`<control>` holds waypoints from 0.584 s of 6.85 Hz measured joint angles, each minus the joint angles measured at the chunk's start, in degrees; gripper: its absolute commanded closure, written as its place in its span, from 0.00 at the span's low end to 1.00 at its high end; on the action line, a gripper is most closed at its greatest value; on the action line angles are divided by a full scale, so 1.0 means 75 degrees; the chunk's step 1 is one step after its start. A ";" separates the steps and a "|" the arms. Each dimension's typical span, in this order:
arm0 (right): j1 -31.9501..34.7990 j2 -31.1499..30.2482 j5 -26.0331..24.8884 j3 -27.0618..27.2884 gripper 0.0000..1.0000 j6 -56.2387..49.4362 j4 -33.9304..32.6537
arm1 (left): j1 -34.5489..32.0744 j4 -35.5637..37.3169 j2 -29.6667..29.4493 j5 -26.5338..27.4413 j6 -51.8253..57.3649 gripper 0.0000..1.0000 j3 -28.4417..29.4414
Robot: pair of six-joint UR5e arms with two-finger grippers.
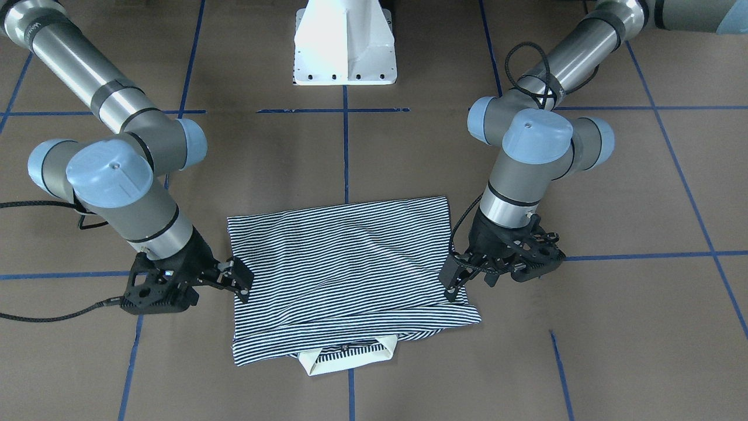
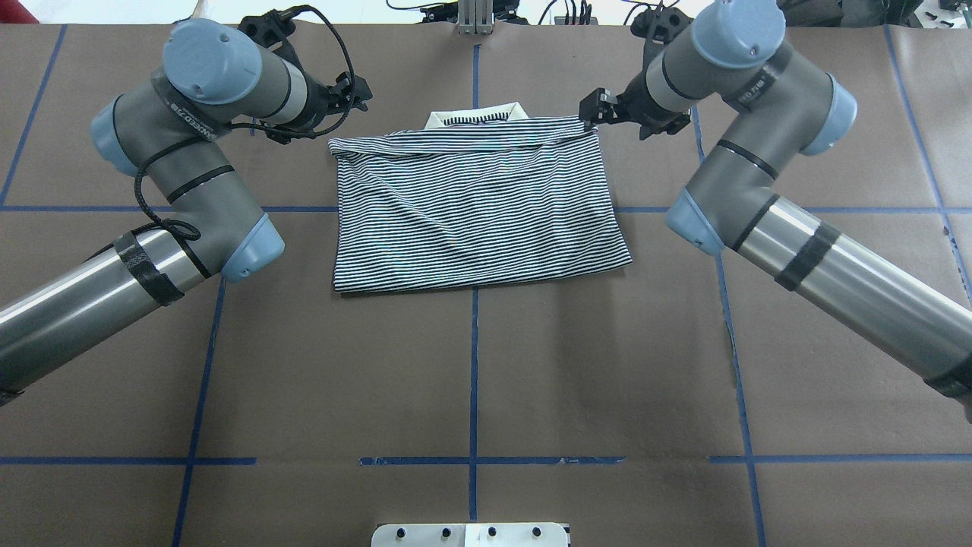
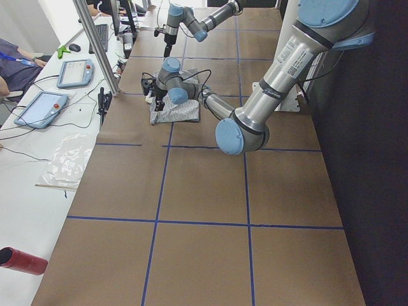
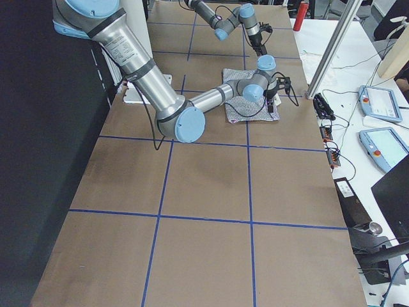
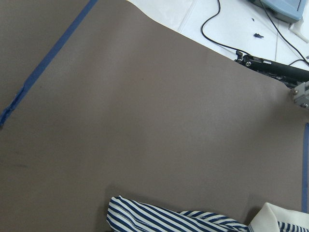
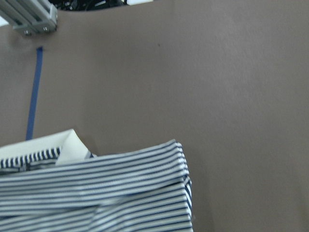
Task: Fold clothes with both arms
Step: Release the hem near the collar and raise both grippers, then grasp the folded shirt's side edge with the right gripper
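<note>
Polo shirt (image 2: 471,213) lies folded into a rough rectangle in the middle of the worktop (image 2: 471,365), its cream collar (image 2: 474,116) poking out past the far edge.

On the left, the left hand (image 2: 351,93) hovers just beside the far left corner. I cannot tell whether its fingers are apart or together, but they do not touch cloth. If a layer gets caught there, pulling away would drag the fold open.

Across the middle, the top layer is creased and its near hem runs slanted, reaching closer to the robot on the left. A further fold made from this lay would likely come out skewed.

On the right, the right hand (image 2: 594,108) hovers near the far right corner, where the rolled edge bunches. Whether its fingers are apart or together is equally unclear. A grasp there that takes only the upper layer would leave the lower one behind, and uneven lifting between the two hands would twist the bundle.
</note>
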 measured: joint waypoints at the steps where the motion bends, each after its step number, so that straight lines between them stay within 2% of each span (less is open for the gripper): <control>1: -0.0325 -0.0827 -0.0049 0.0856 0.00 0.0039 -0.0011 | 0.0004 0.0203 0.0014 -0.0074 -0.0021 0.00 -0.0236; 2: -0.0701 -0.1412 -0.0250 0.1408 0.01 0.0076 -0.0015 | 0.0012 0.0288 0.0030 -0.0092 -0.0029 0.00 -0.0350; 4: -0.1332 -0.1708 -0.0750 0.1580 0.05 0.0114 -0.0025 | 0.0019 0.0319 0.0043 -0.0076 -0.0032 0.00 -0.0406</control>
